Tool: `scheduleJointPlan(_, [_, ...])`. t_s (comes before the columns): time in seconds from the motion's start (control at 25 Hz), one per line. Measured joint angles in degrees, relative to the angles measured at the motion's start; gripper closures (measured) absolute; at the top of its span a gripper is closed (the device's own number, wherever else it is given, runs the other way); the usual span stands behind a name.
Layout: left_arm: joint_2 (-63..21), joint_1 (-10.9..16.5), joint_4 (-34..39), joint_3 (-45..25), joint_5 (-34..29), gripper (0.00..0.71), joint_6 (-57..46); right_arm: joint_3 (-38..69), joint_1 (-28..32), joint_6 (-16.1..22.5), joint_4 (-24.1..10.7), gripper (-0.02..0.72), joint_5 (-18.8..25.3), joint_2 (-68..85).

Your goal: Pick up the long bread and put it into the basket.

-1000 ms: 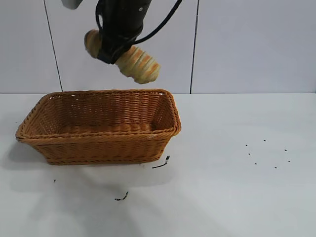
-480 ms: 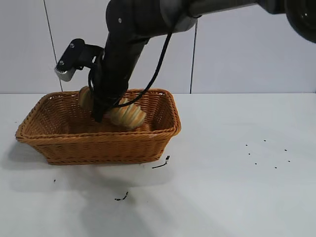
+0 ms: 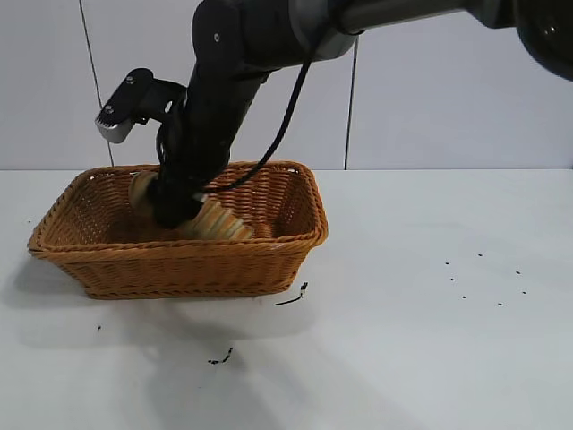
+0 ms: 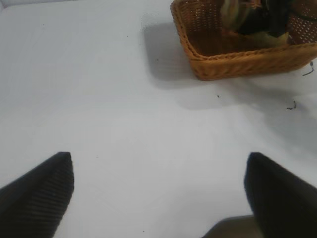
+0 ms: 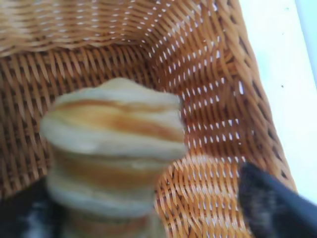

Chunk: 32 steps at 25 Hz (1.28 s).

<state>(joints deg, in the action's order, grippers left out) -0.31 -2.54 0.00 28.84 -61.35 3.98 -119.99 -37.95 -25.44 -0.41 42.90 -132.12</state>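
1. The long bread [image 3: 215,224] lies inside the basket [image 3: 179,264], toward its middle, one end tilted up behind the arm.
2. The right gripper [image 3: 170,210] reaches down into the basket at the loaf – in the right wrist view its fingers [image 5: 270,203] stand apart on either side of the bread [image 5: 111,148], no longer clamped.
3. The left gripper [image 4: 158,193] waits over the bare table [image 3: 430,340], well away from the basket [image 4: 237,62] – jaws wide apart, holding nothing.

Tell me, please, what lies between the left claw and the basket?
Only bare white table, as the left wrist view shows: it runs from the left claw to the basket.
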Motion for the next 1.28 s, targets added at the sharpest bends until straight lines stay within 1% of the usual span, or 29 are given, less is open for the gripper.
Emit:
scheduleJointPlan(0.04, [0.0,0.0,0.0,0.0,0.0,0.014,0.0,0.0,0.0,0.0,0.0,0.01,0.0,0.0])
scheduleJointPlan(0.08, [0.0,0.0,0.0,0.0,0.0,0.014,0.0,-0.1,0.4,0.4,-0.2,0.01,1.2,1.7])
scheduleJointPlan(0.2, [0.0,0.0,0.0,0.0,0.0,0.014,0.0,-0.2,0.8,-0.2,-0.6,0.01,2.6,2.3])
scheduleJointPlan(0.32, [0.0,0.0,0.0,0.0,0.0,0.014,0.0,-0.2,0.8,-0.2,-0.6,0.01,2.8,2.3])
scheduleJointPlan(0.4, [0.0,0.0,0.0,0.0,0.0,0.014,0.0,-0.2,1.0,0.5,-0.7,0.01,2.9,2.3])
scheduleJointPlan(0.48, [0.0,0.0,0.0,0.0,0.0,0.014,0.0,-0.2,1.8,2.9,-0.6,0.01,3.6,2.5])
scheduleJointPlan(0.64, [0.0,0.0,0.0,0.0,0.0,0.014,0.0,-0.2,6.1,10.2,-0.6,0.01,6.5,2.8])
scheduleJointPlan(0.92, [0.0,0.0,0.0,0.0,0.0,0.014,0.0,-0.2,18.2,24.3,-0.7,0.01,12.9,2.8])
scheduleJointPlan(1.04, [0.0,0.0,0.0,0.0,0.0,0.014,0.0,-0.2,24.1,26.5,-0.7,0.01,16.0,2.8])
scheduleJointPlan(1.28, [0.0,0.0,0.0,0.0,0.0,0.014,0.0,-0.2,33.6,26.5,-0.8,0.01,19.9,2.8])
